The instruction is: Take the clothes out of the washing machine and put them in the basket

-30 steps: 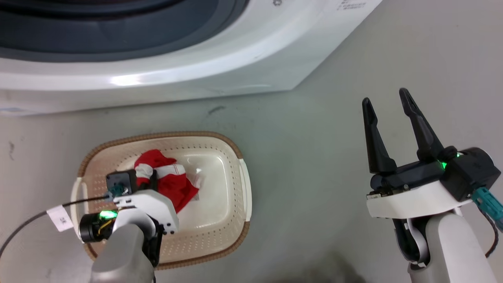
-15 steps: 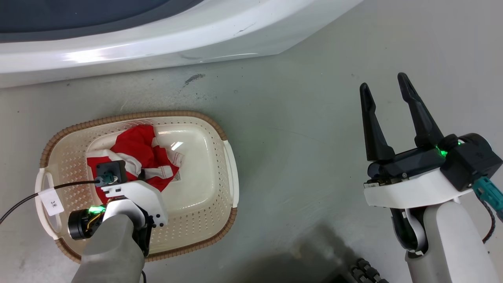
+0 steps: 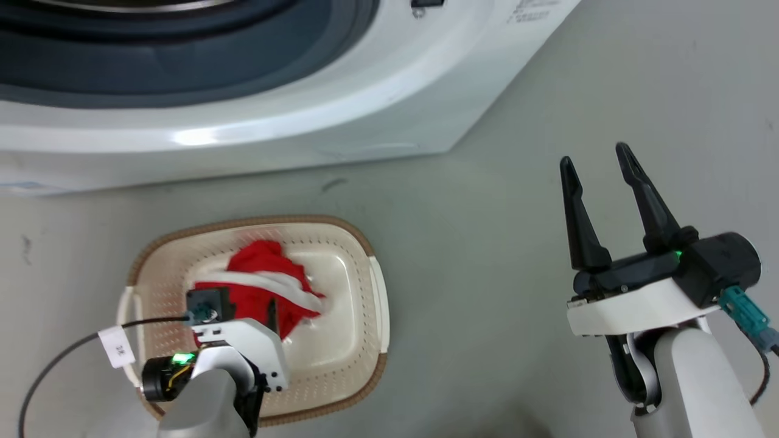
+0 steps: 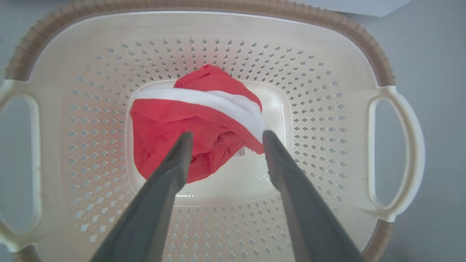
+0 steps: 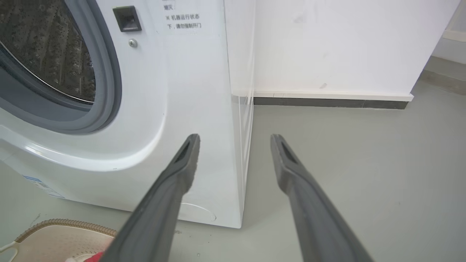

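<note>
Red-and-white clothes (image 3: pixel 268 286) lie bunched on the bottom of the cream basket (image 3: pixel 347 359), a white band twisted across the top of the bundle. In the head view the basket stands on the grey floor (image 3: pixel 475 243) at about seven o'clock. The washing machine (image 3: pixel 304 128) fills the frame from ten to one o'clock, its grey-rimmed porthole open.

The left end effector (image 4: pixel 227 134) points down into the basket with its fingers spread wide and gripping nothing. In the left wrist view the bundle sits just past the fingertips, toward eleven o'clock. Whether the fingertip on that side touches the cloth cannot be told.

The right end effector (image 3: pixel 593 153) hangs over bare floor at four o'clock in the head view, well apart from the basket, its two dark fingers parted and empty. Its wrist camera looks at the washer's front corner, the steel drum (image 5: pixel 47 47) at ten o'clock and a white wall (image 5: pixel 346 43) at one o'clock.
</note>
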Controlling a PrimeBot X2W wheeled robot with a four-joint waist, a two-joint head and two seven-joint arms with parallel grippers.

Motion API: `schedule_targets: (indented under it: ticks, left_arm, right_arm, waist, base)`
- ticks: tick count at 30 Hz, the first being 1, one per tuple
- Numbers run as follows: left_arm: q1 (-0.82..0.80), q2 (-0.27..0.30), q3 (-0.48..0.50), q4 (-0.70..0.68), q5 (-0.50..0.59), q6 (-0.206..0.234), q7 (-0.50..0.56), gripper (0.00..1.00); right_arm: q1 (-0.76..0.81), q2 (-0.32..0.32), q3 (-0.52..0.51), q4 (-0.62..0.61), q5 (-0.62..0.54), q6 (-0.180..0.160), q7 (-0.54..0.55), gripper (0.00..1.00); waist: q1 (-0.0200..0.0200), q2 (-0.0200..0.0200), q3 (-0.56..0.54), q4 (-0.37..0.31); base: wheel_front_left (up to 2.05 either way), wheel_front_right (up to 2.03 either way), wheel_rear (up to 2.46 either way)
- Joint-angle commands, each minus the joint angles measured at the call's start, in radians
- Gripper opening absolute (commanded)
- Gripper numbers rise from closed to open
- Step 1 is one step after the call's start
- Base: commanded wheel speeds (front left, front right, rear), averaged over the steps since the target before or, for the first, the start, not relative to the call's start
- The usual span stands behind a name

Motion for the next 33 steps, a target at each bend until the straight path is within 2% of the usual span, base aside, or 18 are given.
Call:
schedule_targets:
  ticks: [1,9,19,26,33]
  left_arm:
    - [0.025,-0.009,-0.003,-0.026,0.005,0.000,-0.006,1.00]
    - [0.169,-0.034,-0.015,-0.244,0.035,0.015,-0.005,1.00]
    - [0.295,-0.042,0.005,-0.582,0.081,0.053,-0.005,1.00]
    - [0.304,-0.042,0.004,-0.781,0.098,0.067,-0.005,1.00]
    - [0.204,-0.042,0.023,-0.858,0.139,0.064,-0.005,1.00]
  right_arm:
    - [0.018,0.000,-0.008,0.005,-0.014,-0.001,0.001,1.00]
    - [0.092,0.000,-0.048,-0.015,-0.042,-0.001,0.045,1.00]
    - [0.157,0.000,-0.088,-0.056,-0.069,-0.001,0.086,1.00]
    - [0.173,0.000,-0.104,-0.086,-0.074,-0.001,0.109,1.00]
    - [0.160,0.000,-0.099,-0.112,-0.064,-0.001,0.113,1.00]
  waist:
    - [-0.0001,0.0000,-0.094,0.048]
    - [-0.0001,0.0000,-0.230,0.105]
    - [-0.0001,0.0000,-0.319,0.140]
    - [-0.0001,0.0000,-0.336,0.149]
    - [-0.0001,0.0000,-0.288,0.136]
  base:
    - [0.00,0.00,0.00]
    - [0.00,0.00,0.00]
    - [0.00,0.00,0.00]
    - [0.00,0.00,0.00]
    - [0.00,0.00,0.00]
